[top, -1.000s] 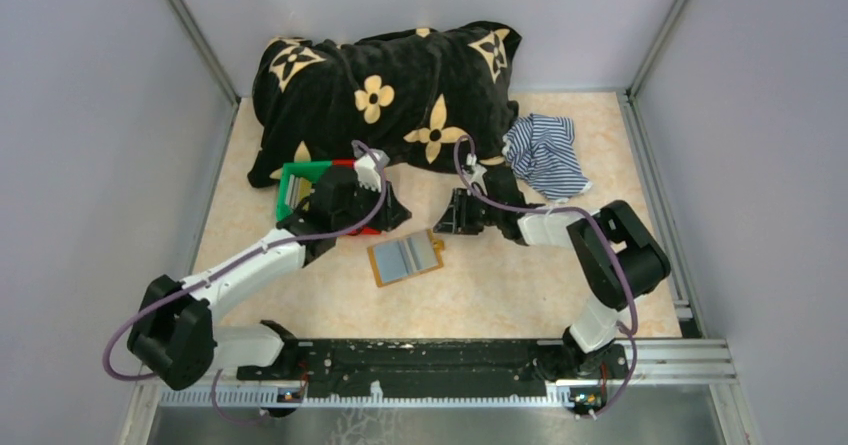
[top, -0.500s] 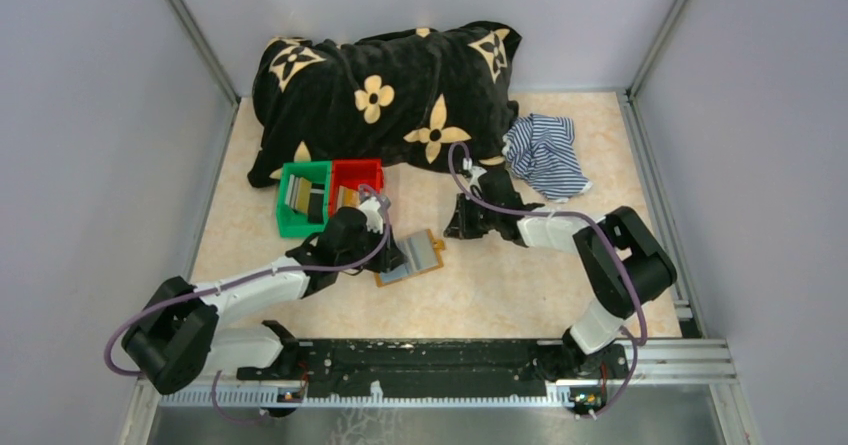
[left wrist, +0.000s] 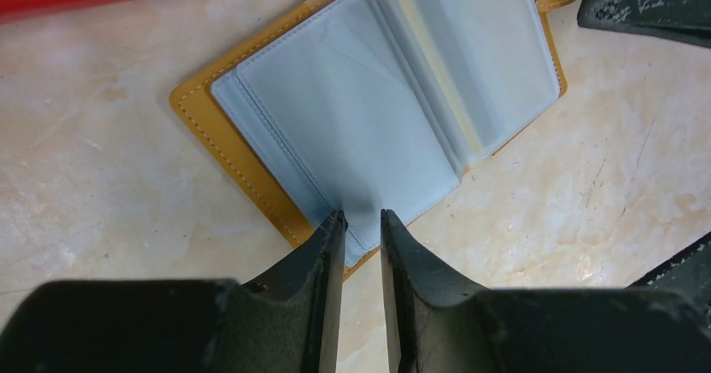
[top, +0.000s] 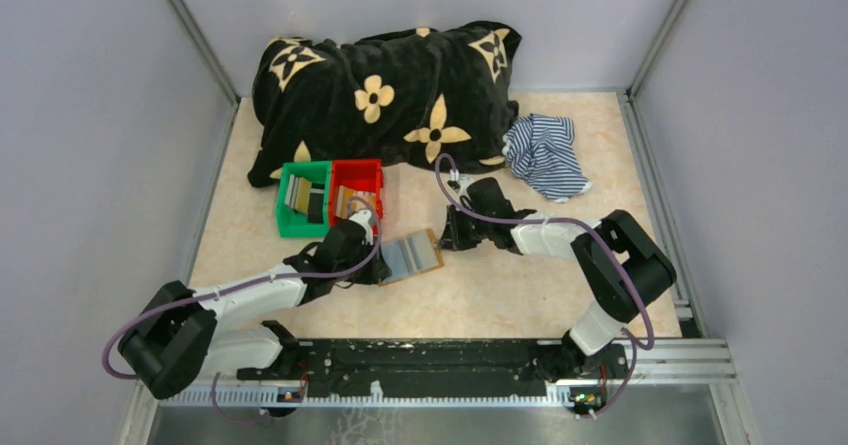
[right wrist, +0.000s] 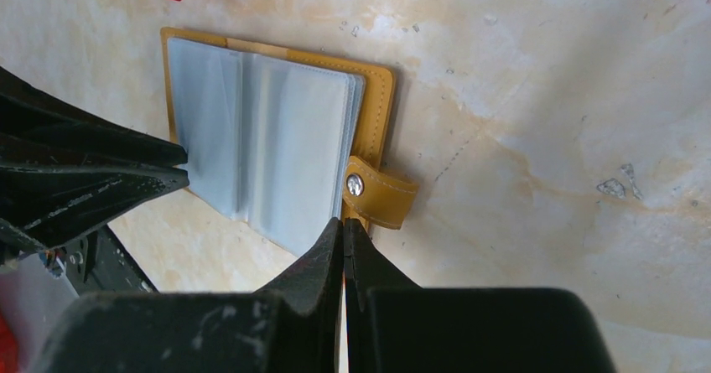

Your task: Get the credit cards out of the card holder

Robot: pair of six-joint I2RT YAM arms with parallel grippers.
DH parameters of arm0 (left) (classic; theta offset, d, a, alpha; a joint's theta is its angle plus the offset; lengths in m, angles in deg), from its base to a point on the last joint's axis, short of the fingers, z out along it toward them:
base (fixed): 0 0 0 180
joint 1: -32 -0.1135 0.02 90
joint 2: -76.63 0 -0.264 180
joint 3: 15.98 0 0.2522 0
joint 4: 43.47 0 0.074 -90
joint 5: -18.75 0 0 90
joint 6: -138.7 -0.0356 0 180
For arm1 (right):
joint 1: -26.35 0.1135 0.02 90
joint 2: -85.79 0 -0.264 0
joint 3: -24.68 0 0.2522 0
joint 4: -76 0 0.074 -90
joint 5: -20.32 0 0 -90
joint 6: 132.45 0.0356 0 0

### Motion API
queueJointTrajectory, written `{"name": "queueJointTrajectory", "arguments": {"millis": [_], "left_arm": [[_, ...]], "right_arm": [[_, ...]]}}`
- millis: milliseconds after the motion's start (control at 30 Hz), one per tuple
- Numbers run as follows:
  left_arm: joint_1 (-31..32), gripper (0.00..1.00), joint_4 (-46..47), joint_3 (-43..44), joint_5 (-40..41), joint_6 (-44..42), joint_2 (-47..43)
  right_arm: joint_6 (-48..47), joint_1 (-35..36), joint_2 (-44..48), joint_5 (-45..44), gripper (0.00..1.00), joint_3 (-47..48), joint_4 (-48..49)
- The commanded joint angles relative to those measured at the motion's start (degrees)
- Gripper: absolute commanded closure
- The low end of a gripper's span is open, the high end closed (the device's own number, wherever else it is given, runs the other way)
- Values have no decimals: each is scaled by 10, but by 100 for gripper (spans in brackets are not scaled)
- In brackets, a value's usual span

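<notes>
The card holder (top: 411, 255) lies open on the table, tan-orange with grey-blue pocket panels (left wrist: 377, 96) and a snap tab (right wrist: 381, 194). A yellowish strip of the holder shows through the right-hand pocket. My left gripper (left wrist: 359, 218) is narrowly open, its tips over the near left edge of the panels with nothing between them. My right gripper (right wrist: 344, 222) is shut, its tips touching the holder's edge right beside the tab. Cards lie in the green bin (top: 300, 195) and the red bin (top: 348, 201).
The green bin (top: 284, 215) and red bin (top: 357, 168) stand side by side just left of the holder. A black flowered blanket (top: 385, 90) fills the back. A striped blue-white cloth (top: 545, 153) lies at the back right.
My left arm came down from the bins to the holder's left edge. My right gripper shut and moved in against the tab side of the holder.
</notes>
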Motion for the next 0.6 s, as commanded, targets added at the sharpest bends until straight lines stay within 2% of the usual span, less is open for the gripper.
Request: {"name": "queueJointTrajectory", "arguments": {"millis": [0, 567], "left_arm": [[2, 71, -21, -4, 20, 17, 35], [2, 71, -9, 2, 11, 14, 57]], "right_arm": [[3, 9, 15, 4, 100, -14, 30], [3, 30, -6, 20, 100, -6, 42]]}}
